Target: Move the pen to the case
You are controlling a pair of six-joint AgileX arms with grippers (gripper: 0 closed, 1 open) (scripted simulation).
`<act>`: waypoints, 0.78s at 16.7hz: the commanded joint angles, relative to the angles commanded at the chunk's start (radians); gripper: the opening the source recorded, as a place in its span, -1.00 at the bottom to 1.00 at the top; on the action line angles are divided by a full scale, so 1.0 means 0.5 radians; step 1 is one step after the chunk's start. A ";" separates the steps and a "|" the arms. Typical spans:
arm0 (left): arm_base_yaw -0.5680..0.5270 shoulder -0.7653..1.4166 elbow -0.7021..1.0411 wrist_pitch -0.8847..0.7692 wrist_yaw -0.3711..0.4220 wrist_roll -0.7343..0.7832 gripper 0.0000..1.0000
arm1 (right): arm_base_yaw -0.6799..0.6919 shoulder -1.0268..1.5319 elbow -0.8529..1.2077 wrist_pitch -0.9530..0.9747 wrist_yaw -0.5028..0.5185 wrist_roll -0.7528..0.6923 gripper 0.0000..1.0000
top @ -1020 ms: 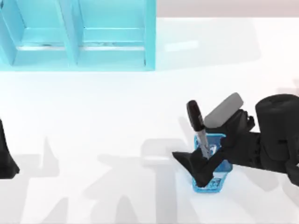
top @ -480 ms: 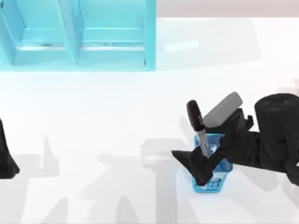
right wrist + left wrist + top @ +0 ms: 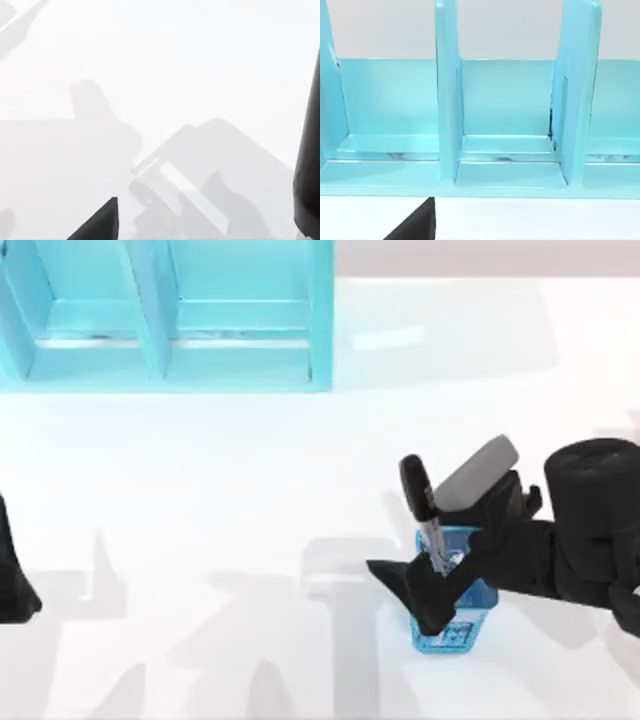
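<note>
Now right gripper is open at pen in blue holder; left arm parked.

My right arm reaches in from the right side, its wrist bent so the right gripper points leftward and down. My fingers sit wide apart on either side of the pen — its barrel runs between them, cap tilted up and away above my jaws. My left arm is parked at the left edge, well apart from the other.
</note>
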 joint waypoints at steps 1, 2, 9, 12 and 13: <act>0.000 0.000 0.000 0.000 0.000 0.000 1.00 | 0.000 0.000 0.000 0.000 0.000 0.000 -1.00; 0.000 0.000 0.000 0.000 0.000 0.000 1.00 | 0.000 0.000 0.000 0.000 0.000 0.000 -1.00; 0.000 0.000 0.000 0.000 0.000 0.000 1.00 | -0.145 -0.049 0.106 -0.228 -0.125 -0.086 -1.00; 0.000 0.000 0.000 0.000 0.000 0.000 1.00 | -0.366 -0.147 0.253 -0.615 -0.296 -0.247 -1.00; 0.000 0.000 0.000 0.000 0.000 0.000 1.00 | -0.453 -0.201 0.312 -0.786 -0.364 -0.316 -1.00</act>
